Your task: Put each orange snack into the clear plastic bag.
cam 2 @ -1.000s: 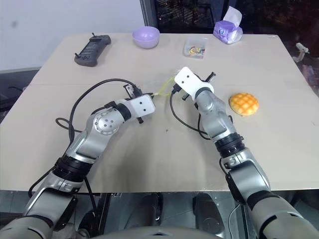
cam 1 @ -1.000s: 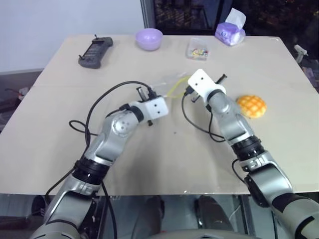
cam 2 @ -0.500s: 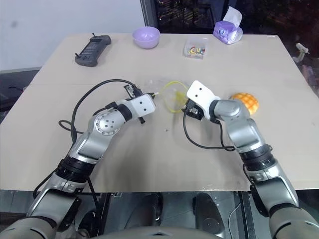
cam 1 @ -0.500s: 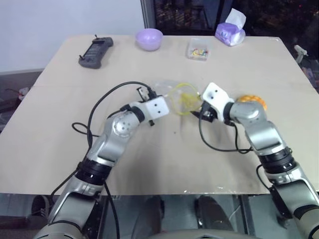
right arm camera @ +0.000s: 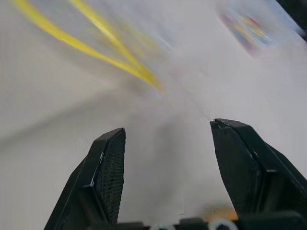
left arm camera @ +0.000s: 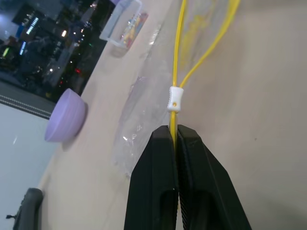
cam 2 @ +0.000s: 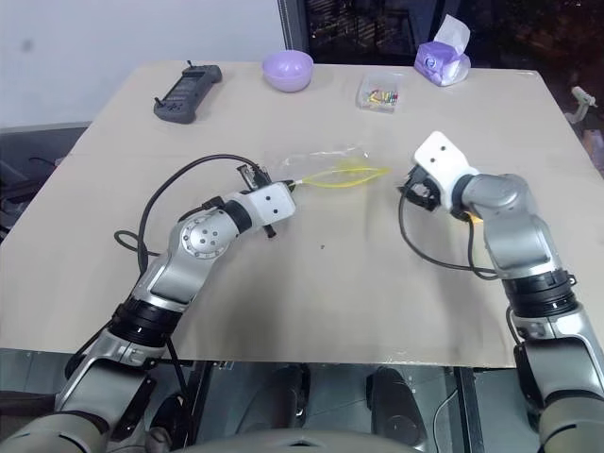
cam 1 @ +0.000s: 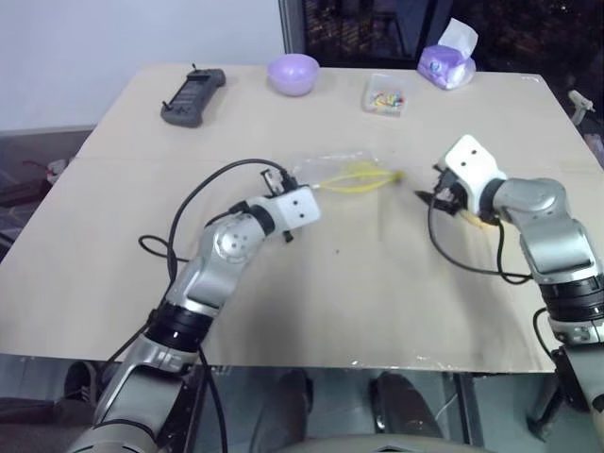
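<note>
The clear plastic bag (cam 2: 326,170) is seen lying flat near the middle of the table (cam 2: 283,311), its yellow zip strip (cam 2: 344,176) parted into a narrow loop — the mouth is partly open, and nothing orange can be made out inside it. The bag's zip end is held at one corner by the left gripper (left arm camera: 175,139), whose jaws are pressed tight together on the yellow strip just behind the small white slider (left arm camera: 174,98).

The right gripper (right arm camera: 165,139) is held well apart from the bag, off to its right, with its jaws spread wide and nothing between them. The orange snack (cam 1: 479,219) is found on the table just behind that gripper's wrist; only a sliver of orange is visible past the arm, so it cannot be told whether it is touched. It is plainly outside the bag.

Judged from this, the task is in its early part: the bag has been readied and is held, but the snack has not yet been grasped or put in. Left to do — the snack is to be picked up, carried to the open mouth and pushed inside. Whether further snacks are to be bagged cannot be told.

At the far edge a purple bowl (cam 2: 288,70) and a small clear box (cam 2: 378,93) are left untouched.
</note>
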Robot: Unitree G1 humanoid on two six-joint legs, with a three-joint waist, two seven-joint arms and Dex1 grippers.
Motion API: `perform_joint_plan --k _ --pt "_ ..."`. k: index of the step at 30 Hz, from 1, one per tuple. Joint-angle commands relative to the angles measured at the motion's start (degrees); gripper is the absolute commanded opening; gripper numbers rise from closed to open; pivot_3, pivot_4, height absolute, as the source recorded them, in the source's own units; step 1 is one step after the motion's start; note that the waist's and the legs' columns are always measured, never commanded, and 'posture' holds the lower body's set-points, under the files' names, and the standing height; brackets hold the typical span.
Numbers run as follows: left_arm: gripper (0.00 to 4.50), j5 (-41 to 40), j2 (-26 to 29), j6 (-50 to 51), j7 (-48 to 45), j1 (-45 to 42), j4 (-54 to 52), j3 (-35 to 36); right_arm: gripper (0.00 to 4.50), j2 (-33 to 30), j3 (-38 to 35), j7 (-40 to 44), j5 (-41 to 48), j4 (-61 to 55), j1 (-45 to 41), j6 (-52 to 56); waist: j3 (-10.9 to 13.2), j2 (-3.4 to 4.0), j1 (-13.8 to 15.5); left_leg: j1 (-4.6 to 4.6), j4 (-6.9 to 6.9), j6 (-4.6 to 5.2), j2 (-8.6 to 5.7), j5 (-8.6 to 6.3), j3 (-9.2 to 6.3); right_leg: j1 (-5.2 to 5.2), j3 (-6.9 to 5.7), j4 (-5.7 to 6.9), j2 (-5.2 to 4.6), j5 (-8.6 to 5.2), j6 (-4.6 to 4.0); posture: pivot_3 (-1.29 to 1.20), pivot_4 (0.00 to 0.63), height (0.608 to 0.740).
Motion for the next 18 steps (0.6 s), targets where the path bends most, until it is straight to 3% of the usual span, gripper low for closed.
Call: perform_joint_plan --k 1,9,18 --pt "0.00 -0.1 -0.4 -1.3 0.1 -0.8 -1.1 0.9 3.06 -0.1 -5.2 -6.6 -0.5 7.5 -1.9 0.6 0.0 0.00 0.0 0.00 0.00 0.00 0.00 0.00 0.01 0.00 0.01 0.00 0.00 0.00 0.00 0.00 0.150 0.740" --pt "0.00 0.3 -0.5 -1.2 0.3 -0.3 -1.4 1.4 3.06 1.8 -14.7 -10.5 6.7 14.1 -1.7 8.4 0.0 0.02 -0.1 0.00 -0.01 0.00 0.00 0.00 0.04 0.00 0.04 0.01 0.00 0.00 0.00 0.00 0.150 0.740" --pt "0.00 0.3 -0.7 -1.3 0.4 -0.3 -1.0 1.4 3.06 2.7 -20.7 -10.3 14.8 4.9 1.4 14.9 0.0 0.02 0.0 -0.01 0.00 0.01 -0.01 0.00 0.03 0.02 0.03 0.00 -0.02 0.00 0.00 0.00 0.150 0.740"
